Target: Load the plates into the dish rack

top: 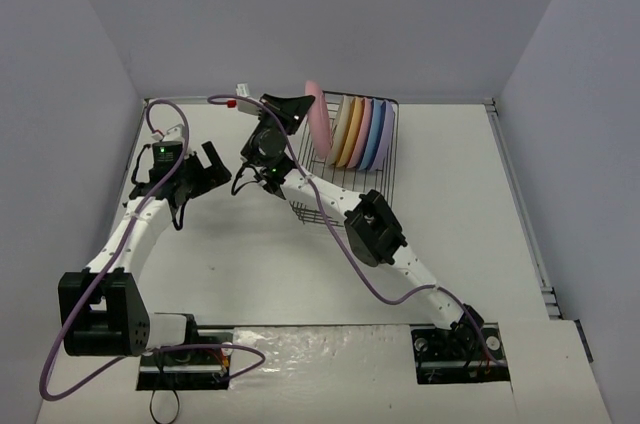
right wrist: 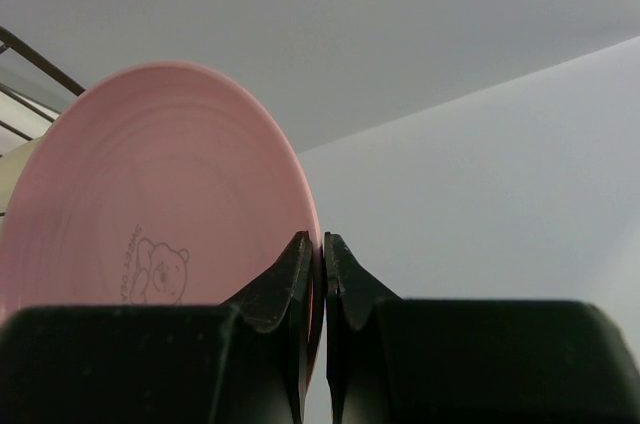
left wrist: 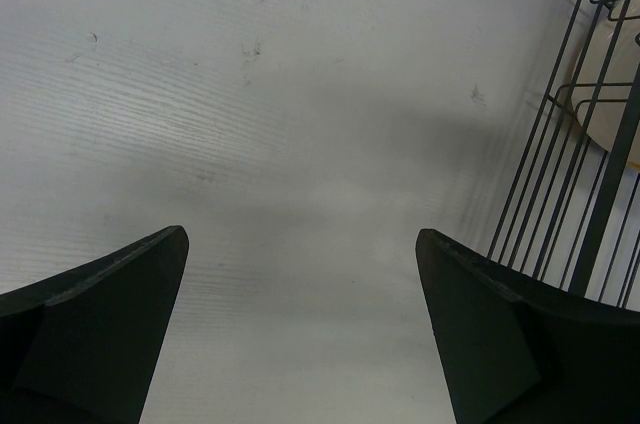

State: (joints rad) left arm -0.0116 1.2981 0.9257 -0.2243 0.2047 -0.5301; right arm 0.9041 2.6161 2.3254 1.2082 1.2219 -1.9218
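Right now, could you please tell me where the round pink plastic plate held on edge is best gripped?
The pink plate's thin rim, a finger on each face, from the side away from the racked plates: it stands on edge, as the right gripper grips it.

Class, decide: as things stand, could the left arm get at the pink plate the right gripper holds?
Probably not cleanly. The open left gripper sits nearby, but the right gripper, shut on the pink plate, and its wrist stand between them.
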